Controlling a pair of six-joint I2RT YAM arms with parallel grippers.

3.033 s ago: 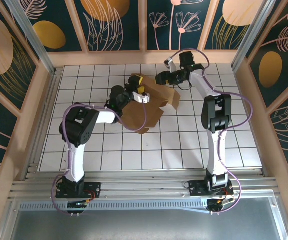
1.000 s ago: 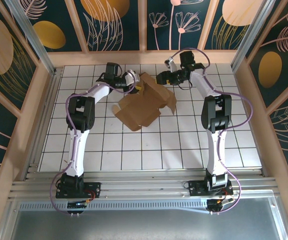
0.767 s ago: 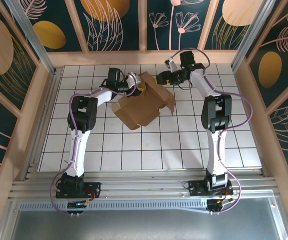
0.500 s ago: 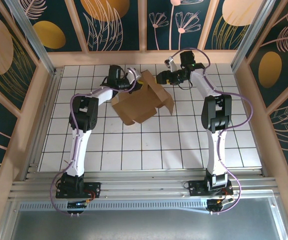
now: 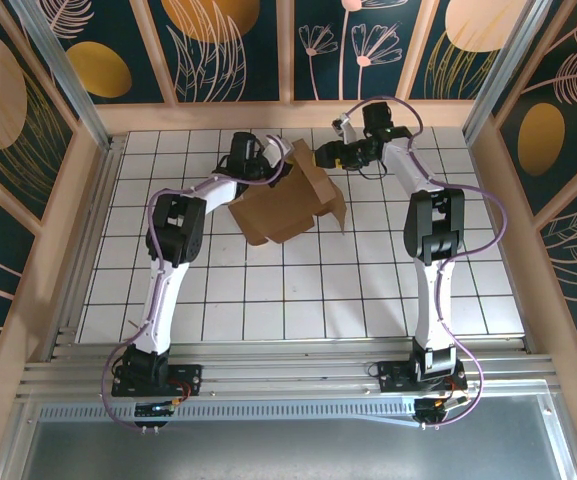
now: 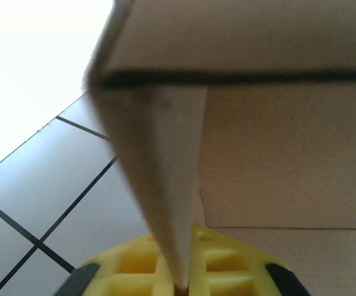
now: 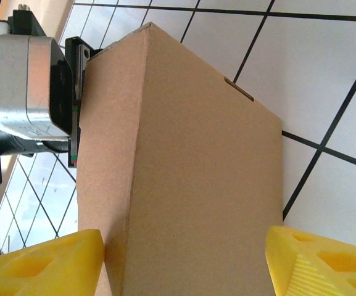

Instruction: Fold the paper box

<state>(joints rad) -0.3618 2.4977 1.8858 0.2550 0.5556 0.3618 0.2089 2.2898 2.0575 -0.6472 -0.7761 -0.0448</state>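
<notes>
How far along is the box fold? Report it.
Done: some panels of the paper box stand up, creased. In hand: left tool pinches a flap edge; right tool straddles another panel. Left: loose flaps stick out, nothing closed into a square.

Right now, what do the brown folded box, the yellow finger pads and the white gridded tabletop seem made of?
Brown folded box: cardboard, matte and unprinted, with creased folds and a thin cut edge. Yellow finger pads: probably moulded plastic, with ribbed recesses. White gridded tabletop: smooth, reflecting light; tile or printed sheet, I cannot tell.
</notes>
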